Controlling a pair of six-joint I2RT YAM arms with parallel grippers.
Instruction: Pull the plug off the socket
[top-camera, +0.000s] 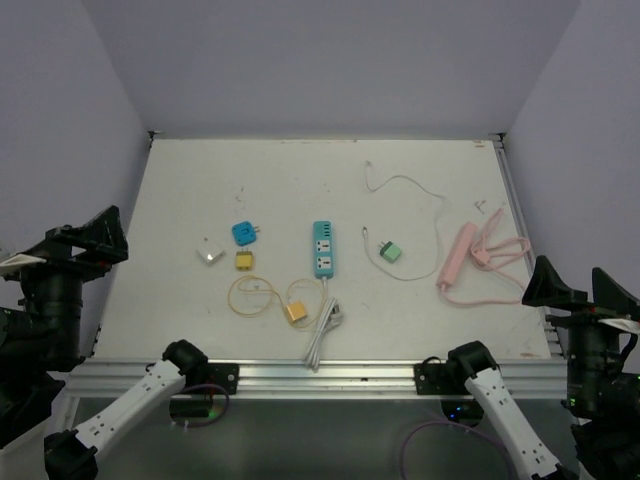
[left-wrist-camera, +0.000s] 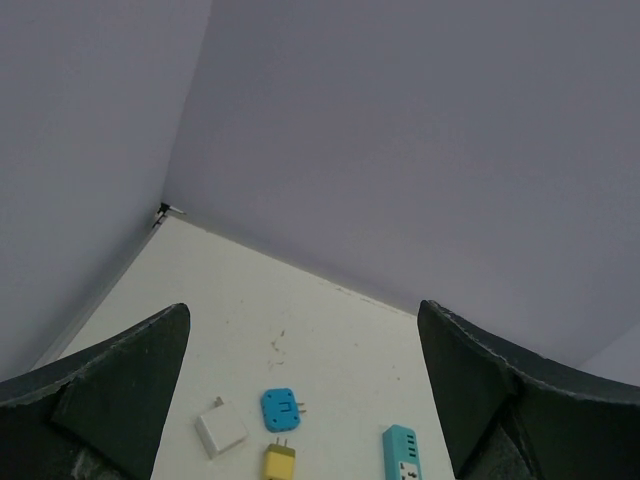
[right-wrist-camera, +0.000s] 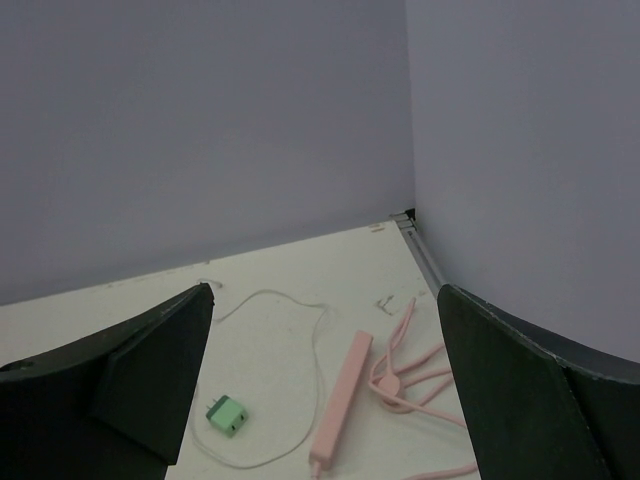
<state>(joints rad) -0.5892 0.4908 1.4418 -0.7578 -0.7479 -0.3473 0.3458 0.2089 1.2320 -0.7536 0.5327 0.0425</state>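
A teal power strip (top-camera: 323, 249) lies mid-table, its white cord (top-camera: 324, 330) running to the front edge. I cannot make out a plug seated in it. It also shows in the left wrist view (left-wrist-camera: 403, 455). A pink power strip (top-camera: 457, 256) with a coiled pink cable (top-camera: 500, 250) lies at the right, and also shows in the right wrist view (right-wrist-camera: 342, 400). My left gripper (top-camera: 105, 238) is open and empty, raised beyond the table's left edge. My right gripper (top-camera: 572, 285) is open and empty, raised off the right edge.
Loose on the table are a blue adapter (top-camera: 244, 233), a white adapter (top-camera: 209, 252), a yellow plug (top-camera: 244, 260), an orange plug (top-camera: 296, 312) with a yellow cable, and a green adapter (top-camera: 390, 251) with a thin white cable (top-camera: 410, 185). Grey walls enclose three sides.
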